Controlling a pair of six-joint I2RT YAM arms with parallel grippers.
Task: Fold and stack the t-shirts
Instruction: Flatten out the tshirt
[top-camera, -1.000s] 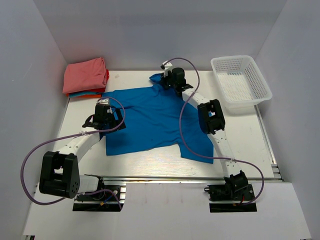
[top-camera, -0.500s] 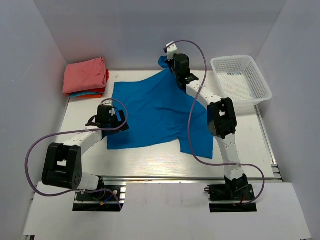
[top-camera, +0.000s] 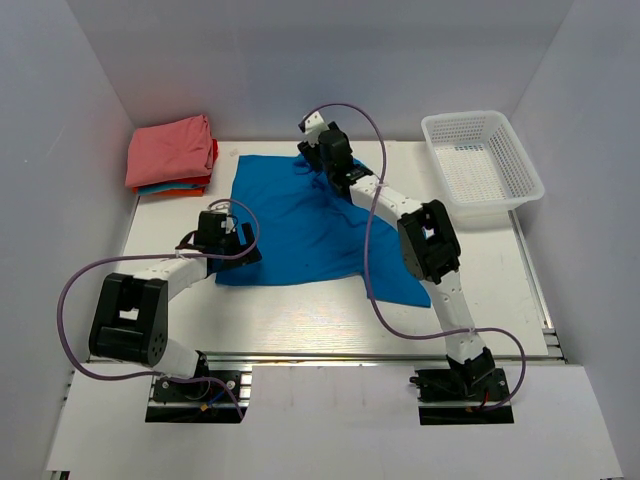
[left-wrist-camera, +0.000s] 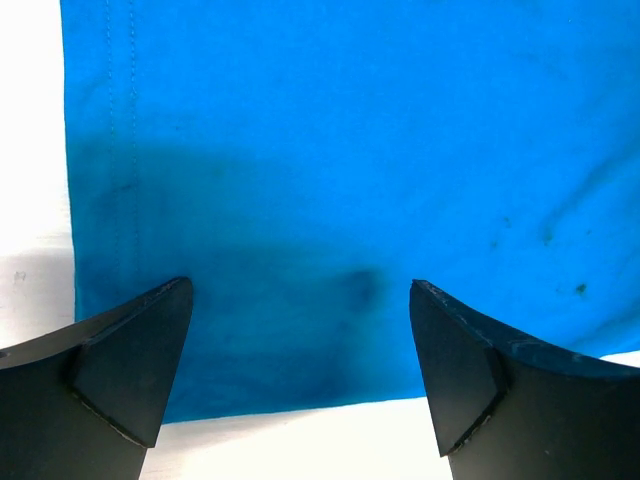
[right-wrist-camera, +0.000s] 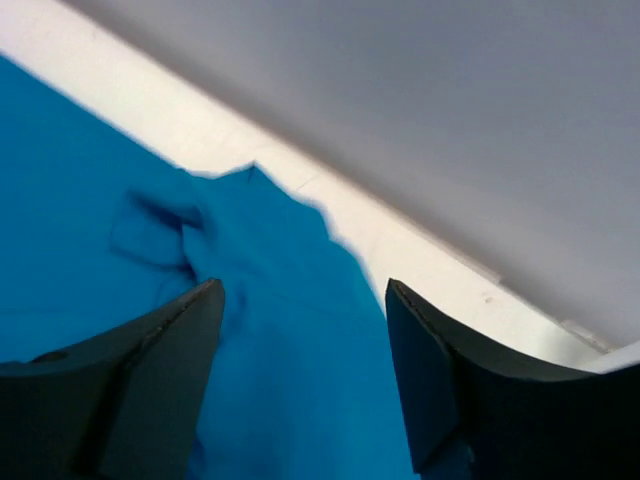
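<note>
A bright blue t-shirt (top-camera: 292, 222) lies spread on the table's middle, its far edge rumpled. My right gripper (top-camera: 320, 158) hovers open over that far edge near the back wall. In the right wrist view the blue cloth (right-wrist-camera: 270, 340) lies below the right gripper (right-wrist-camera: 303, 287) with nothing pinched. My left gripper (top-camera: 240, 246) stands wide open at the shirt's near-left hem. The left wrist view shows the left gripper (left-wrist-camera: 300, 288) straddling the hem (left-wrist-camera: 300, 395), cloth flat beneath. A folded stack of t-shirts (top-camera: 170, 150), salmon-pink on top, sits at the back left.
A white mesh basket (top-camera: 497, 176) stands at the back right, its inside bare. White walls close in the table on the left, back and right. The right arm's links and cable (top-camera: 372, 250) reach over the shirt's right side.
The right gripper lifted the shirt's far edge, then opened and let it go. The shirt's outline has drawn in. The left gripper slid slightly right, staying open.
</note>
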